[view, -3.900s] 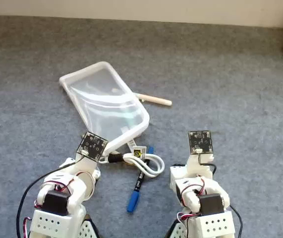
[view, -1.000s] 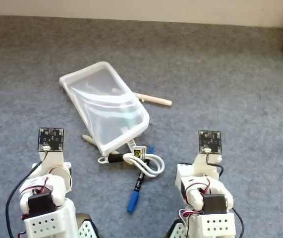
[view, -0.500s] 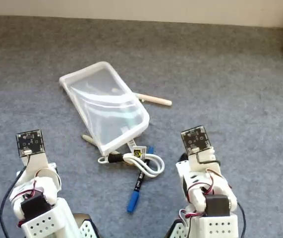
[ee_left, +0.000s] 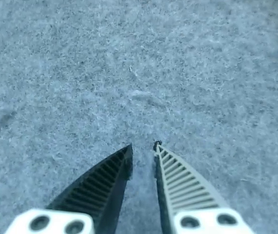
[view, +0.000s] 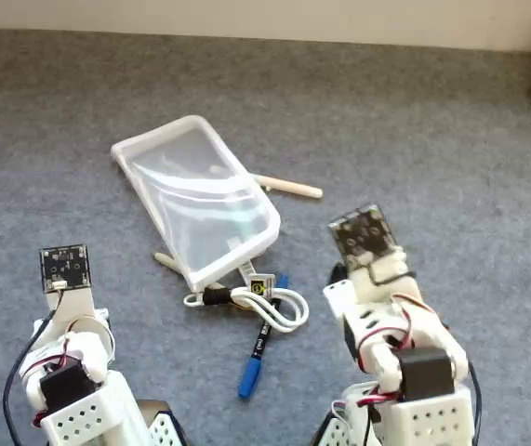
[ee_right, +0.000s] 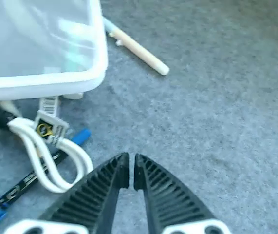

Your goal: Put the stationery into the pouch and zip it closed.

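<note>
Status: early, no loose item packed yet.

- Translucent flat plastic pouch with white edging point(view: 195, 200) lies on the grey felt-covered desk point(view: 451, 139), left of centre and far of both arms. A blurred green-teal item shows faintly through its wall. I cannot tell whether its zip is open or closed.
- Blue-and-black pen point(view: 260, 346) lies outside the pouch, near side, between the two arms.
- White looped cable with a tag point(view: 267, 305) lies across the far end of the pen, just beside the pouch's near corner.
- Cream wooden pencil point(view: 288, 187) lies at the pouch's far-right edge, one end hidden at the pouch.
- A second cream stick point(view: 165, 260) pokes out from under the pouch's near-left edge.
- Left hand point(ee_left: 142, 147): tips a narrow gap apart, grasping nothing, over bare felt to the near left, well apart from the items.
- Right hand point(ee_right: 131, 163): tips pinched almost together, empty, just right of the cable and pen.

Remaining, by my judgement: every loose item has to go in, then the zip has to be closed.
</note>
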Tool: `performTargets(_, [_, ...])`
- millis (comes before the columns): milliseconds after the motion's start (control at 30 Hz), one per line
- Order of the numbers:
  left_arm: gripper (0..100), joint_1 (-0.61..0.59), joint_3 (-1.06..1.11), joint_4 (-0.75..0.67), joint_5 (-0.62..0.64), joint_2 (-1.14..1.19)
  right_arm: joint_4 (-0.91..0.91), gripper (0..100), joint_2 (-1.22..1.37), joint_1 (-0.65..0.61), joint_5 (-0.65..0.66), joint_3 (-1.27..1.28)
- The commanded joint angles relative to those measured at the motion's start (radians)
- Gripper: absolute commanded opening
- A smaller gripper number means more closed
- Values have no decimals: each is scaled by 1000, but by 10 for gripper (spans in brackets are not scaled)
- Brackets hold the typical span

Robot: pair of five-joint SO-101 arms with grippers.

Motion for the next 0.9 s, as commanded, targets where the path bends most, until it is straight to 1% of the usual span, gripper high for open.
performTargets(0, [88,-12,-12,-21,-12,-13,54,33,156,-136,11,-128])
performTargets(67, [88,-12,-12,-21,-12,-13,73,50,236,-193,9,-157])
performTargets(167, [88,-12,-12,-21,-12,-13,77,111,338,-255,9,-182])
performTargets(300, [88,-12,-12,-21,-12,-13,53,160,432,-354,9,-183])
performTargets(533, [88,-12,-10,-21,-12,-13,-42,163,542,-469,9,-185])
performTargets(667, [88,-12,-10,-21,-12,-13,-73,163,619,-504,-41,-226])
performTargets(867, [88,-12,-10,-21,-12,-13,-79,163,754,-538,-44,-341])
